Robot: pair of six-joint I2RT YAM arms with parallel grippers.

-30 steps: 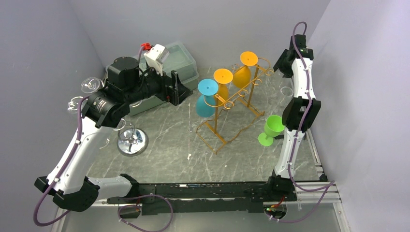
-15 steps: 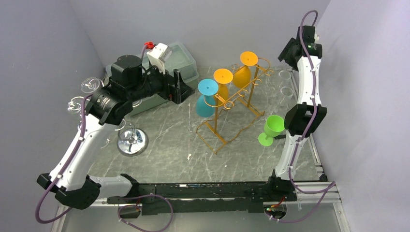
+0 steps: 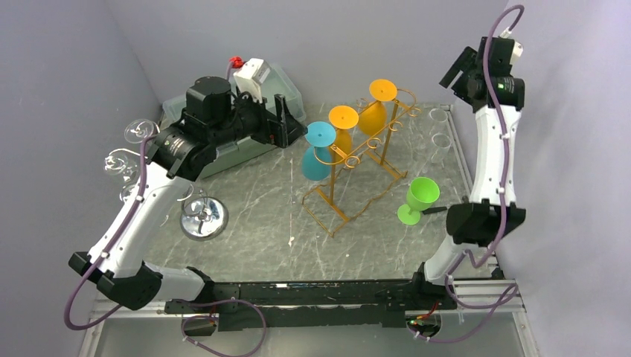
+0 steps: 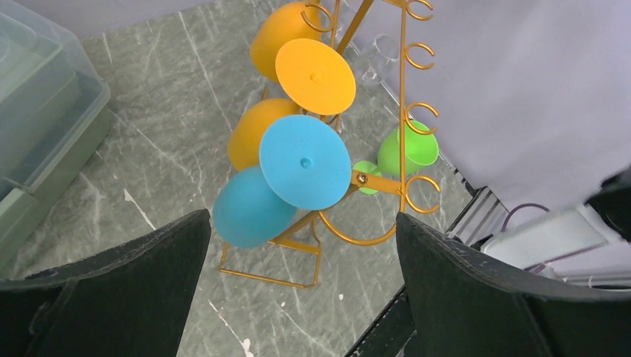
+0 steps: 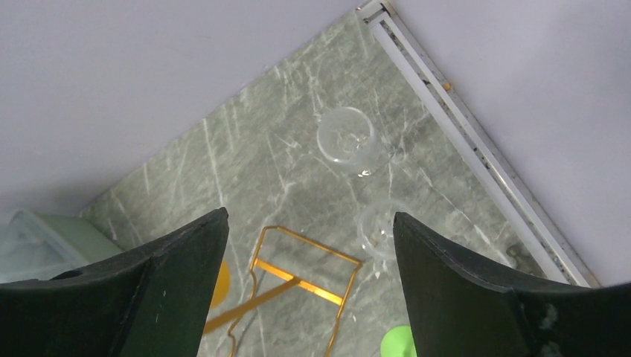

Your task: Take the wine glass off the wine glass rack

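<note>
Well, nearest on the left a shiny chrome stand [image 3: 202, 217] with a round foot sits on the grey, marble-veined tabletop [image 3: 260, 201]. To the right a green wine glass [image 3: 420, 195] of matte plastic stands upright near the wine glass rack [image 4: 379, 183]. The rack is thin golden wire with curled hooks. A blue wine glass [image 3: 318, 152] and two orange wine glasses [image 3: 344, 117] hang from it bowl-down, flat feet up. The left gripper [image 3: 289, 123] hovers beside the blue one, fingers wide apart and empty. Farther back the right gripper [image 5: 309, 216] hangs high, fingers spread on nothing, over clear tumblers [image 5: 346, 137].
</note>
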